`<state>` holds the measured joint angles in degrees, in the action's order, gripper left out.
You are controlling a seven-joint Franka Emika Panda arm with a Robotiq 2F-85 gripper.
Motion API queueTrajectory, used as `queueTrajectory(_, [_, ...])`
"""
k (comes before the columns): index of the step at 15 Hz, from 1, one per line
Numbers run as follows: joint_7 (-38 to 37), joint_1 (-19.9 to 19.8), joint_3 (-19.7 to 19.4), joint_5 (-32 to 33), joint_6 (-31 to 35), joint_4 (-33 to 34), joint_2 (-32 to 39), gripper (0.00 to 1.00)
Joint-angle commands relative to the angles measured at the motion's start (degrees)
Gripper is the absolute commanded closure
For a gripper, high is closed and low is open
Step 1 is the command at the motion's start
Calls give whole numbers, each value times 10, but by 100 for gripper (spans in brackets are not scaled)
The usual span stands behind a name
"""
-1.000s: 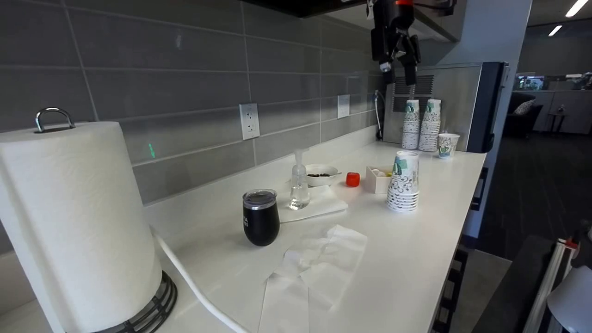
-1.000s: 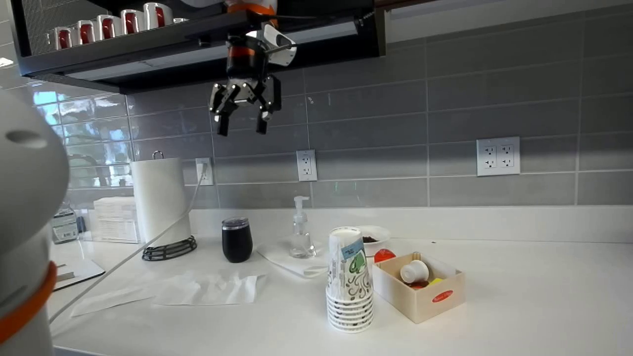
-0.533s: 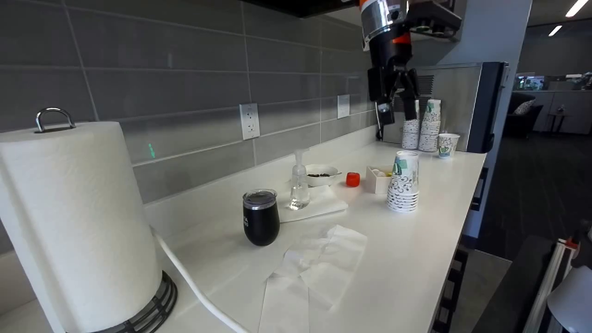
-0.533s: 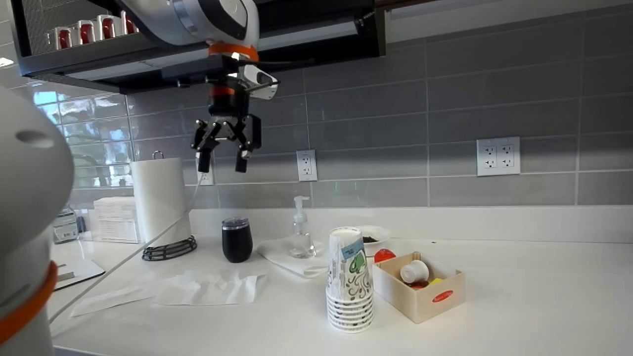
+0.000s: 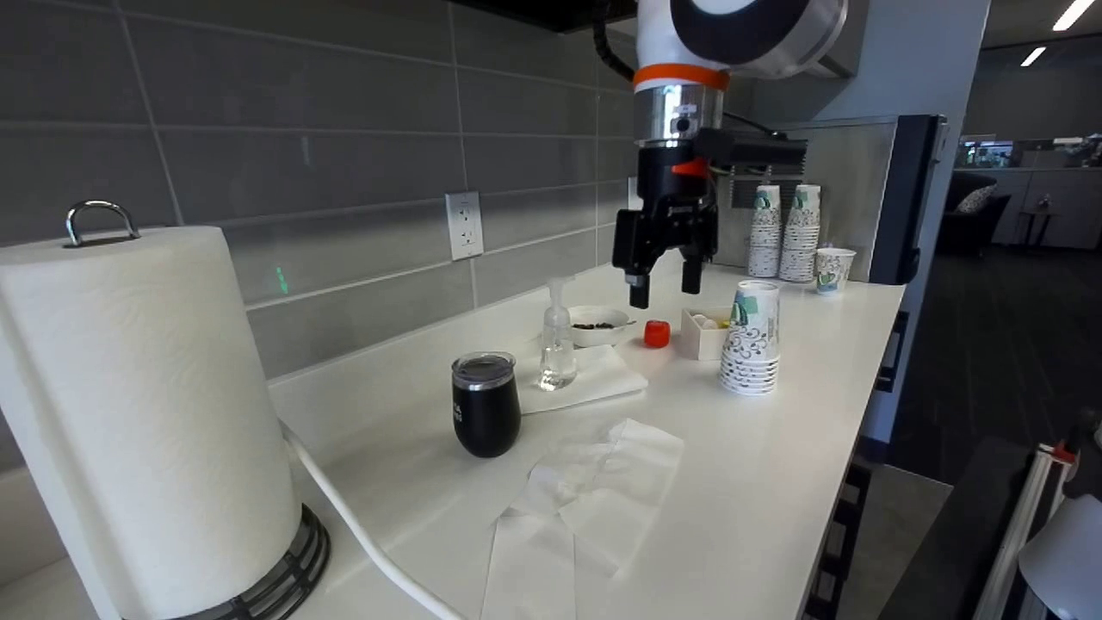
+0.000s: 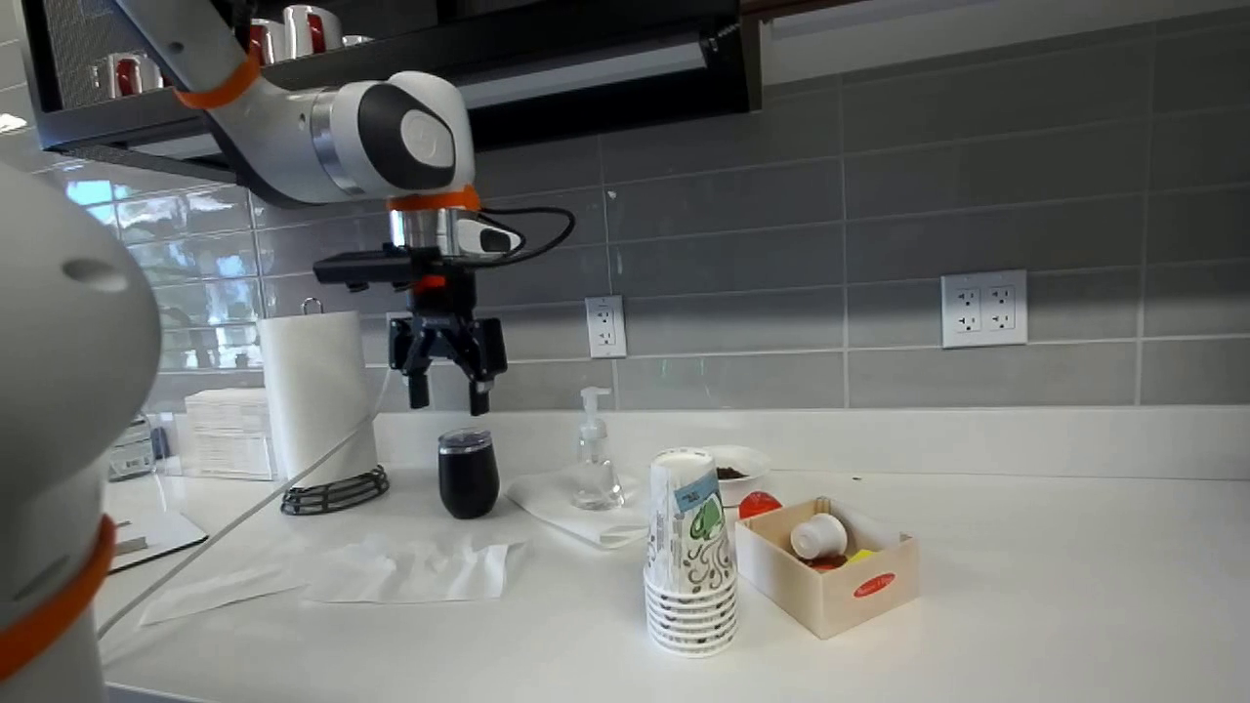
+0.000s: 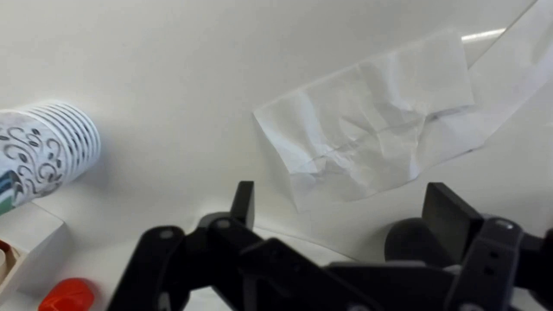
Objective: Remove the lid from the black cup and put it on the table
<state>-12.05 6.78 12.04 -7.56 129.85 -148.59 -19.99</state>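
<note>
The short glossy black cup (image 5: 487,422) (image 6: 469,485) stands upright on the white table (image 5: 732,491) (image 6: 1055,576). The clear lid (image 5: 483,368) (image 6: 464,438) sits on its mouth in both exterior views. My gripper (image 5: 665,290) (image 6: 449,398) points down, open and empty, higher than the cup and apart from it. It lines up above the cup in an exterior view, but stands well to the cup's far right in an exterior view. In the wrist view, my fingers (image 7: 341,186) are wide apart, and part of the black cup (image 7: 408,242) shows behind a finger; the lid is hidden there.
A soap bottle (image 5: 557,344) on a napkin stands close to the cup. A paper towel roll (image 5: 146,413) stands on the cup's other side. Paper cups (image 6: 691,547), a wooden box (image 6: 830,576), a bowl (image 5: 600,325) and crumpled paper (image 7: 367,134) lie around. A shelf (image 6: 605,88) hangs above.
My gripper has come down a long way from under the shelf and moved toward the cup. It stays open. The cup, lid and other things have not moved.
</note>
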Motion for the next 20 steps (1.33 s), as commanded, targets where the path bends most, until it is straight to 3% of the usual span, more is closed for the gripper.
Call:
queueTrajectory(1, [-35, 8, 17, 12, 95, 30, 81, 0])
queueTrajectory(5, [-68, 16, 34, 39, 142, 70, 139, 0])
queueTrajectory(11, [-152, 36, 47, 115, 157, 133, 193, 0])
queueTrajectory(20, [-239, 85, 29, 192, 186, 195, 286, 0])
